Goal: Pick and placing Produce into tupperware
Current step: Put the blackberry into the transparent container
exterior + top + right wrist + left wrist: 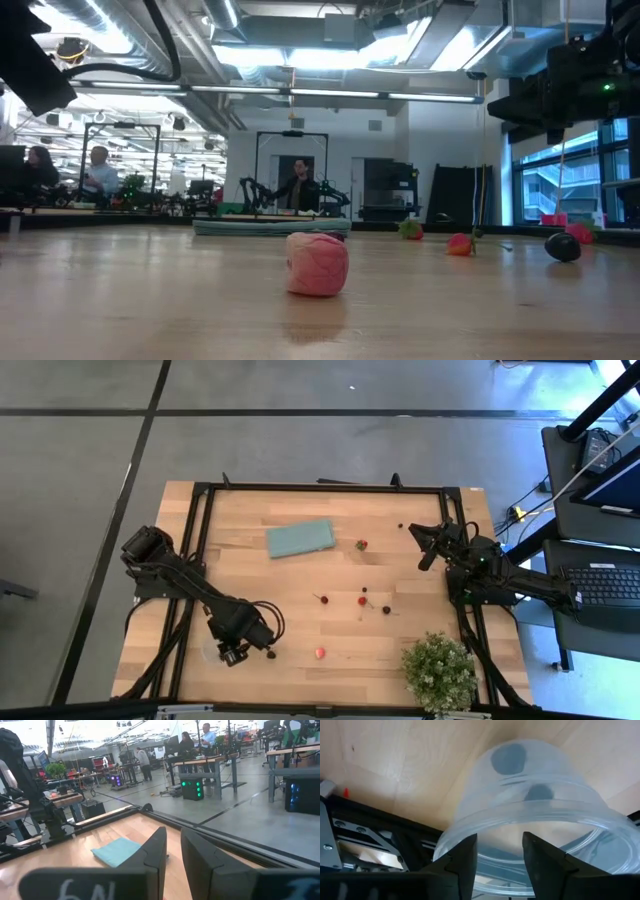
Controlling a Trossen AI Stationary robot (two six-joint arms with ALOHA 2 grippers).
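Left wrist view shows the tupperware [535,815] close up: a clear round cup with a whitish ribbed rim, two dark berries [508,758] seen through its wall, and the left gripper [500,865] poised at its rim with fingers spread apart, nothing pinched between them. From above, the cup [209,651] sits near the table's 7 o'clock edge, just beside that gripper [236,655]. Loose produce lies scattered on the pale wooden table [300,580]: a pink-red piece [320,653] at about 6 o'clock, further red [362,600] and dark [386,609] ones around the centre. A teal cloth [300,538] lies towards 12 o'clock, a potted plant [438,670] at 5 o'clock. The right gripper [424,557] waits near 2 o'clock, fingers close together, holding nothing. Beyond lie grey floor, workbenches and a few people [205,732].
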